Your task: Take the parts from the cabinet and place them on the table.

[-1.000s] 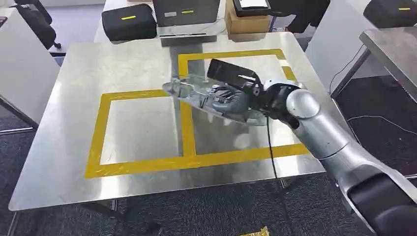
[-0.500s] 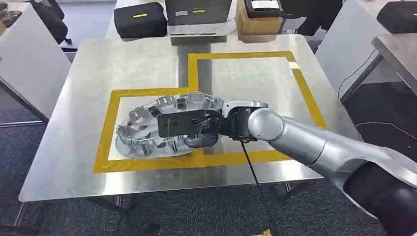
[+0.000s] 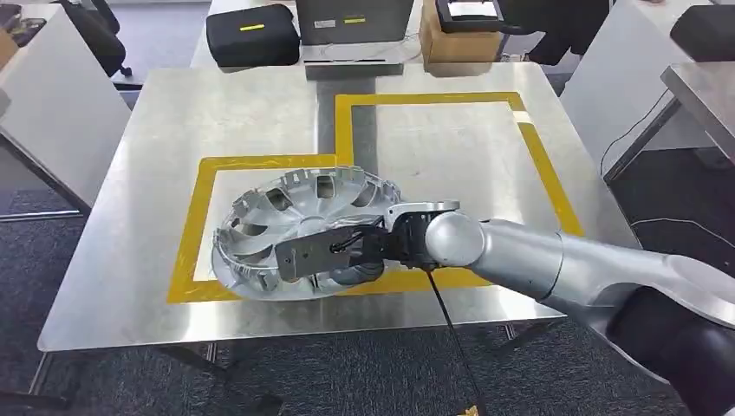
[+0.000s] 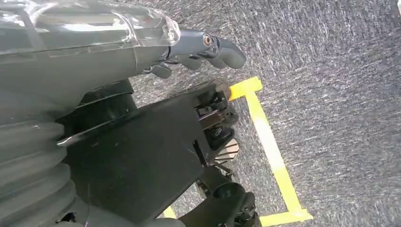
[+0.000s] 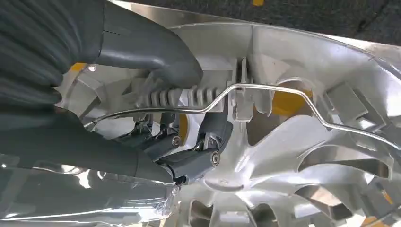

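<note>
A: One part sits on the table (image 3: 130, 156) so far, a silver hubcap (image 3: 286, 217), lying inner side up on the steel top. It rests in the left yellow tape square (image 3: 195, 225), with its near edge over the front strip of tape.

B: Who holds it?

A: The right hand (image 3: 351, 260) does. The silver right arm (image 3: 537, 260) reaches in from the right and ends at the near-right rim of the hubcap. From the camera at that wrist, the thick grey thumb (image 5: 156, 56) presses on top of the ribbed rim, and the darker fingers (image 5: 198, 156) curl under it, so the rim is pinched between them. A thin wire ring (image 5: 283, 94) runs along the inside of the rim just beside the thumb.

B: Is the hubcap flat on the table?

A: That cannot be told for sure; the far side looks down on the steel, while the near side is in the hand's grasp.

B: And the other hand?

A: The left hand (image 4: 203, 52) hangs over grey carpet (image 4: 331, 94) with a yellow floor line (image 4: 269, 142) below. Its dark fingers are curled inward and nothing is in them.

B: Anything else around?

A: Beyond the table stand a black case (image 3: 251, 35) and a cardboard box (image 3: 459, 35).
</note>
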Controlling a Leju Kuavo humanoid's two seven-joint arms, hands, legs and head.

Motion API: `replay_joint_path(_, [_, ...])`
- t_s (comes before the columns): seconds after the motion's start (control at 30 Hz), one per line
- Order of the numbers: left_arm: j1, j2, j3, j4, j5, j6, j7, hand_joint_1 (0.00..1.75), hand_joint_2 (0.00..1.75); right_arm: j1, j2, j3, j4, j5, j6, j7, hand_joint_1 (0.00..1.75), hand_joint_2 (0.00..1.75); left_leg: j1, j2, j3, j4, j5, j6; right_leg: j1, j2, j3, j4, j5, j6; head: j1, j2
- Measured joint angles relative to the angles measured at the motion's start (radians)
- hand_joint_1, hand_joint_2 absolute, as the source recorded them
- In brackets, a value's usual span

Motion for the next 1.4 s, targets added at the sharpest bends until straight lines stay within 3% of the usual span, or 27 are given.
replay_joint_path(0.33, [0.000, 0.000, 0.000, 0.000, -0.001, 0.001, 0.000, 0.00, 1.75, -0.009, -0.022, 0.044, 0.001, 0.019, -0.007, 0.026, 1.75, 1.75, 0.000, -0.004, 0.000, 0.000, 0.000, 0.000, 0.000, -0.002, 0.001, 0.000, -0.001, 0.001, 0.000, 0.000])
replay_joint_path(0.97, [0.005, 0.003, 0.000, 0.000, 0.000, 0.001, -0.003, 0.00, 1.75, -0.068, -0.139, 0.046, 0.016, 0.003, -0.148, -0.001, 1.75, 1.75, 0.000, -0.007, 0.000, 0.001, 0.001, 0.000, 0.000, -0.006, 0.002, 0.000, -0.001, 0.001, 0.000, 0.000])
replay_joint_path(1.4, [0.006, 0.003, 0.000, 0.000, 0.000, 0.001, -0.002, 0.00, 1.75, -0.069, -0.166, 0.041, 0.026, -0.002, -0.151, -0.003, 1.75, 1.75, 0.000, -0.003, 0.000, 0.001, 0.001, 0.000, 0.000, -0.005, 0.002, 0.000, -0.001, 0.001, 0.000, 0.000])
